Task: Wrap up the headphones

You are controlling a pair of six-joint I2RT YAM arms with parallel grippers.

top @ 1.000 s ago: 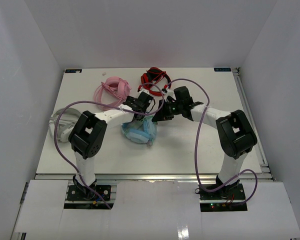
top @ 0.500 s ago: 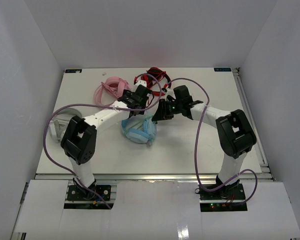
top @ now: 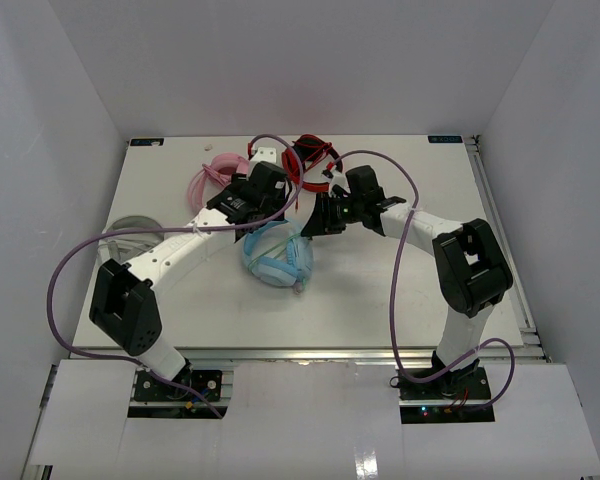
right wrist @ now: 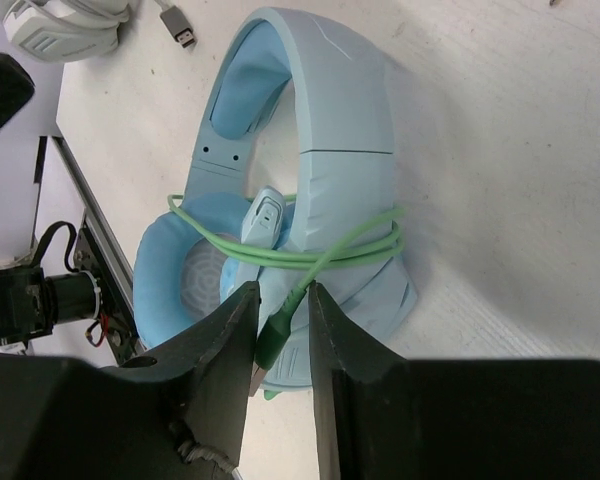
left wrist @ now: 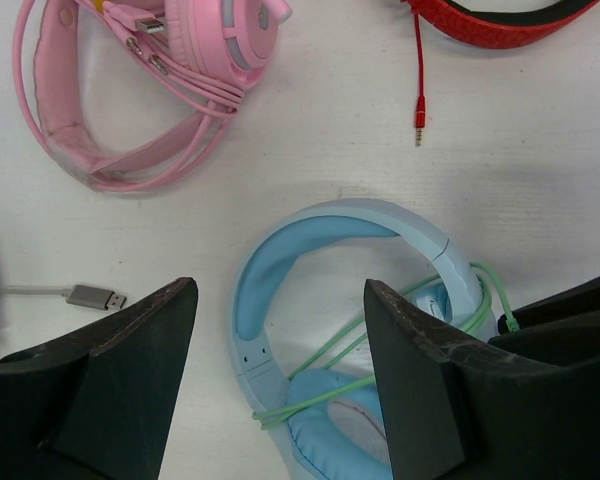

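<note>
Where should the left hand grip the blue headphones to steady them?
Probably the bare top of the headband, from straight above: the headphones lie flat, the left hand hangs open over that arch, and the green cable, pinched by the right hand, crosses only farther down.

light: bright, even, diffuse | shadows: soft, faint | focus: sharp | glare: none

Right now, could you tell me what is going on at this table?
The right claw pinches the plug end of the green cable, which is looped around the blue headphones. The left claw hovers open above them, holding nothing. A pink headset and a red headset lie beyond, untouched.
</note>
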